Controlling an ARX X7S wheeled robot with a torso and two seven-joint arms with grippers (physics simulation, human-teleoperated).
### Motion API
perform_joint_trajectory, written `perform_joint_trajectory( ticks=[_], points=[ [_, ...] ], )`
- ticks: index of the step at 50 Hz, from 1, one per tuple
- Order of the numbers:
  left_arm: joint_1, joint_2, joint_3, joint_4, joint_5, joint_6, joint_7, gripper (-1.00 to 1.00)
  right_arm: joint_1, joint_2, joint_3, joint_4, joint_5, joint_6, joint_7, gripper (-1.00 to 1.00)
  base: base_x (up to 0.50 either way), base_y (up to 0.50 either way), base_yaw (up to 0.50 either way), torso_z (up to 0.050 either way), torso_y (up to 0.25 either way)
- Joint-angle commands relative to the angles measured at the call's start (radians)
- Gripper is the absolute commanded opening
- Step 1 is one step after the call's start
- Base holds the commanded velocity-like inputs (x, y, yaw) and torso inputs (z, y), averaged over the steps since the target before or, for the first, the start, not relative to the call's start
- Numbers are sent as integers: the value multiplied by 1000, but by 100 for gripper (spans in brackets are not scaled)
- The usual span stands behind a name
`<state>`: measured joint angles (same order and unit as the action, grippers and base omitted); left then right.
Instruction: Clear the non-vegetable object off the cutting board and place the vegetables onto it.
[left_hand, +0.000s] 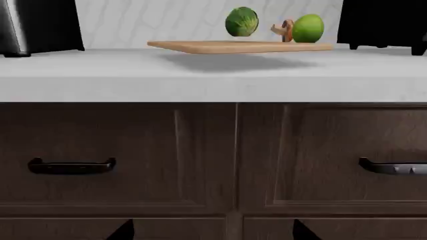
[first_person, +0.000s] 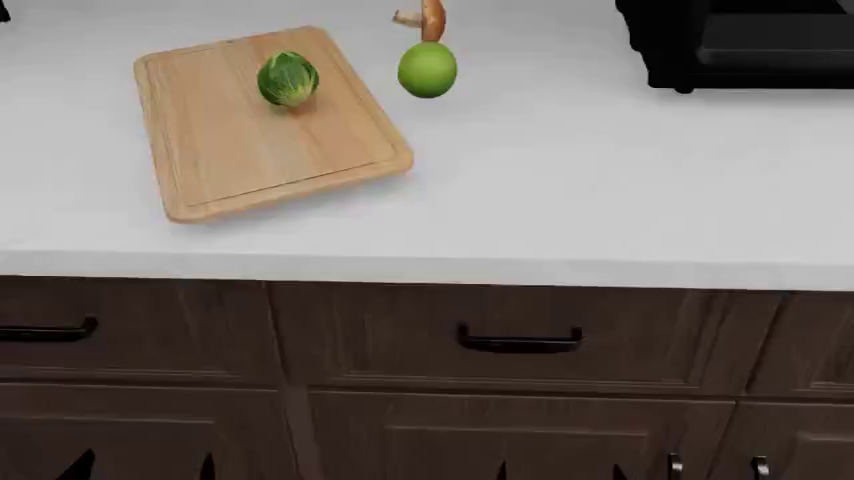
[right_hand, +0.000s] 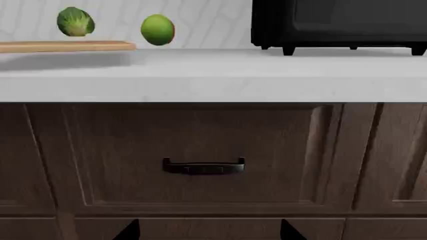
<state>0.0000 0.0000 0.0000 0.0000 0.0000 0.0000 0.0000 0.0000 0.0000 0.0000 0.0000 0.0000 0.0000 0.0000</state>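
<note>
The dark-green leafy ball (first_person: 288, 79) sits on the far part of the light wooden cutting board (first_person: 227, 150) at the counter's left. The brown-capped mushroom (first_person: 427, 18) lies on the counter behind the smooth lime-green ball (first_person: 427, 69), right of the board. The left wrist view shows the leafy ball (left_hand: 241, 22), mushroom (left_hand: 285, 30) and lime-green ball (left_hand: 308, 28) from the side. My left gripper (left_hand: 212, 232) and right gripper (right_hand: 209, 231) are open and empty. Both are low in front of the drawers, below counter height. Only their fingertips show in the head view.
A black appliance (first_person: 734, 40) stands at the counter's back right, also in the right wrist view (right_hand: 340, 22). A dark appliance (left_hand: 33, 25) stands left of the board. Dark wooden drawers with black handles (first_person: 518, 340) face the grippers under the white counter (first_person: 601, 200).
</note>
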Motion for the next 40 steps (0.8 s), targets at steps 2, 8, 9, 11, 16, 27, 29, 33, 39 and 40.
perform_joint_trajectory(
  ticks=[2, 8, 9, 11, 16, 27, 29, 33, 39, 40],
  points=[
    [0, -21, 25, -3, -22, 5, -24, 100, 0, 35, -44, -2, 34, -3, 43, 100, 0, 0, 0, 0, 0],
    [-6, -38, 46, -16, -32, 11, -53, 100, 7, 47, -53, 7, 57, 7, 59, 100, 0, 0, 0, 0, 0],
    [-10, -41, 54, -16, -19, -6, -63, 100, 9, 49, -55, 12, 59, 7, 60, 100, 0, 0, 0, 0, 0],
    [10, -29, 35, 0, 30, 4, -51, 100, 16, 24, -38, 12, 29, 14, 27, 100, 0, 0, 0, 0, 0],
    [-13, -27, 47, -23, 11, -2, -52, 100, -1, 30, -27, 6, 29, 2, 39, 100, 0, 50, 0, 0, 0],
    [-32, -51, 85, -49, -22, 6, -66, 100, -13, 53, -47, -2, 48, 4, 80, 100, 0, 488, 0, 0, 0],
    [-30, -55, 88, -42, -27, 3, -70, 100, -13, 56, -51, -2, 52, 4, 84, 100, 0, 500, 0, 0, 0],
    [-27, -61, 95, -37, -31, 2, -78, 100, -13, 62, -58, -5, 59, 5, 91, 100, 0, 500, 0, 0, 0],
    [-30, -69, 107, -45, -35, 6, -90, 100, -11, 70, -68, -4, 69, 3, 99, 100, 0, 500, 0, 0, 0],
    [-31, -70, 108, -45, -37, 5, -91, 100, -12, 73, -73, -7, 67, 0, 98, 100, 0, 12, 0, 0, 0]
  ],
)
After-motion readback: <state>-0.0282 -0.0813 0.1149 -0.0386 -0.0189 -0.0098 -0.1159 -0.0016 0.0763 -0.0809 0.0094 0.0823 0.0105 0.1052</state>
